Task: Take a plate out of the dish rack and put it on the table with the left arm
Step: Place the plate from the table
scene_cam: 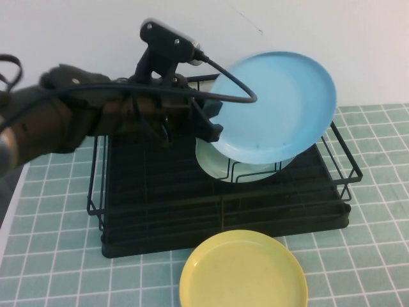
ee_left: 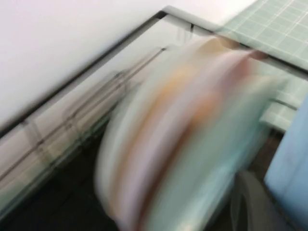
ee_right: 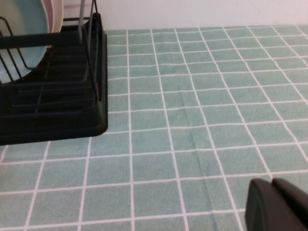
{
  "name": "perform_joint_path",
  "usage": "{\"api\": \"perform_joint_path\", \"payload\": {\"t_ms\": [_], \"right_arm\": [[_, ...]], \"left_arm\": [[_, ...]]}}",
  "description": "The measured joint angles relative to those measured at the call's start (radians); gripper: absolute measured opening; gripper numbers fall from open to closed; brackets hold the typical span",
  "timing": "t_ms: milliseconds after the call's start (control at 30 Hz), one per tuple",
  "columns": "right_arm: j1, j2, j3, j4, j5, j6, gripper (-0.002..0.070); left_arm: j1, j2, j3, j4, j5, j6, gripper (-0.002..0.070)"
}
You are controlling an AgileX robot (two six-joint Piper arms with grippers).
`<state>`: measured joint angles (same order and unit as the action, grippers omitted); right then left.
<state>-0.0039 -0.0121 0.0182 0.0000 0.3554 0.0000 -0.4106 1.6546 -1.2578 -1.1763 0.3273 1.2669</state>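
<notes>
Already the left gripper [scene_cam: 214,128], jaws clamped on its rim, holds the plate [scene_cam: 275,105] tilted above the dish rack [scene_cam: 160,192]. Setting it on the surface [scene_cam: 377,256] remains. The right gripper [ee_right: 276,207], low over the tiles, is shut on nothing.

Bright, even, diffuse lighting throughout; soft shadows only under the dish rack [scene_cam: 223,192]. Mild sheen on the plate [scene_cam: 275,105]. Heavy motion smear across the left wrist view, stacked plates dissolved into streaks. Sharp tiles on the table [ee_right: 202,120], right pincer [ee_right: 276,207] out of focus.
</notes>
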Motion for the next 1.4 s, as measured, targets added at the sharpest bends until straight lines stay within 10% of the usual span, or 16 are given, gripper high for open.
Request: {"api": "perform_joint_path", "payload": {"t_ms": [433, 1133, 1400], "right_arm": [[0.000, 0.000, 0.000, 0.000, 0.000, 0.000, -0.0003], [0.000, 0.000, 0.000, 0.000, 0.000, 0.000, -0.0003], [0.000, 0.000, 0.000, 0.000, 0.000, 0.000, -0.0003]], "left_arm": [[-0.007, -0.223, 0.002, 0.661, 0.638, -0.764, 0.0057], [-0.007, -0.115, 0.305, 0.498, 0.448, -0.936, 0.0076], [-0.007, -0.113, 0.306, 0.539, 0.432, -0.975, 0.0357]]}}
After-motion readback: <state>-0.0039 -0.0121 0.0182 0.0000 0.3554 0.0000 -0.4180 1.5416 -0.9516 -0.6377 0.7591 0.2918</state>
